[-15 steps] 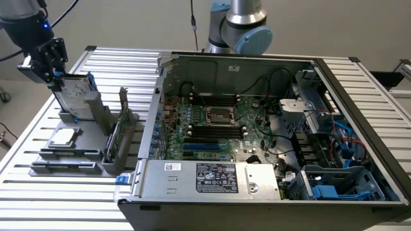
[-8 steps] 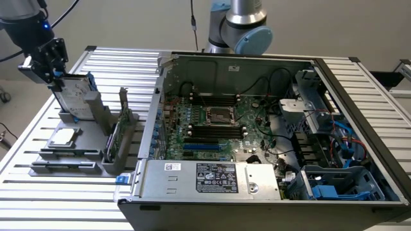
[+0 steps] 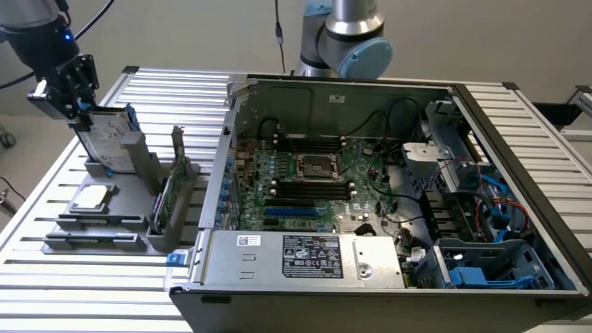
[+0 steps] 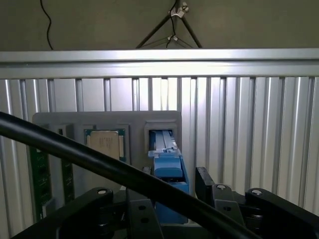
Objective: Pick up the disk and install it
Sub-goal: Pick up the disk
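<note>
At the exterior view's left, on the slatted aluminium table, a grey plastic fixture holds the disk upright in a slot: flat silver slab, white label, blue rails. Gripper straddles its top edge, jaws spread wide, not clamped. Square processor chip lies flat beside it. Right: open steel PC case, green motherboard.
</note>
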Available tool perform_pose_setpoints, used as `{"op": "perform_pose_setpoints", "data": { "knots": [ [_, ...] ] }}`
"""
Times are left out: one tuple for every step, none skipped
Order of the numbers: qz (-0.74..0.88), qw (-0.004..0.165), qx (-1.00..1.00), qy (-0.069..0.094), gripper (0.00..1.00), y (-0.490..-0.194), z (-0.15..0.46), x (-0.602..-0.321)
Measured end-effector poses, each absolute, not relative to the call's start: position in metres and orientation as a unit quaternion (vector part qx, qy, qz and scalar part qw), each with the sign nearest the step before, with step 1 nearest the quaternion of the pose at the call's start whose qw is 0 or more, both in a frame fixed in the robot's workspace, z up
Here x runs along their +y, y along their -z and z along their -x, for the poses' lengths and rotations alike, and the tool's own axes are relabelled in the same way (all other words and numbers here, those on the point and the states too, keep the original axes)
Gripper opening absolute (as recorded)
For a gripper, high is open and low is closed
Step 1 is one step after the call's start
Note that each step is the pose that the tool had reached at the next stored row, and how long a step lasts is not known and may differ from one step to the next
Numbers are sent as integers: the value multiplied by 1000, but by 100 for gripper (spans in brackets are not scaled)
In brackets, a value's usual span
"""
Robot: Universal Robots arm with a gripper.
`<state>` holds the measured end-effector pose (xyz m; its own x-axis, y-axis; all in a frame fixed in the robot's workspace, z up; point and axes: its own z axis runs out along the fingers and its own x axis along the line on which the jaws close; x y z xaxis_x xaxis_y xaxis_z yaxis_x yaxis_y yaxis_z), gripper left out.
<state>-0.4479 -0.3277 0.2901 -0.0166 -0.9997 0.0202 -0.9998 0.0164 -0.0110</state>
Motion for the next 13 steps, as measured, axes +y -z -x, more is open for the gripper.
{"op": "perform_pose_setpoints", "data": {
  "knots": [
    [-701, 3, -713, -11, 48, -290, 448, -327],
    [-701, 4, -713, -11, 48, -290, 448, -327],
    [-701, 4, -713, -10, 48, -290, 448, -327],
    [-701, 5, -713, -10, 48, -290, 448, -327],
    [-701, 5, -713, -9, 48, -290, 448, -327],
    [-701, 6, -713, -9, 48, -290, 448, -327],
    [-701, 6, -713, -8, 48, -290, 448, -327],
    [-701, 6, -713, -8, 48, -290, 448, -327],
    [-701, 6, -713, -8, 48, -290, 448, -327],
    [-701, 6, -713, -8, 48, -290, 448, -327],
    [-701, 6, -713, -8, 48, -290, 448, -327],
    [-701, 6, -713, -8, 46, -290, 448, -327],
    [-701, 7, -713, -8, 46, -290, 448, -327]
  ]
}}
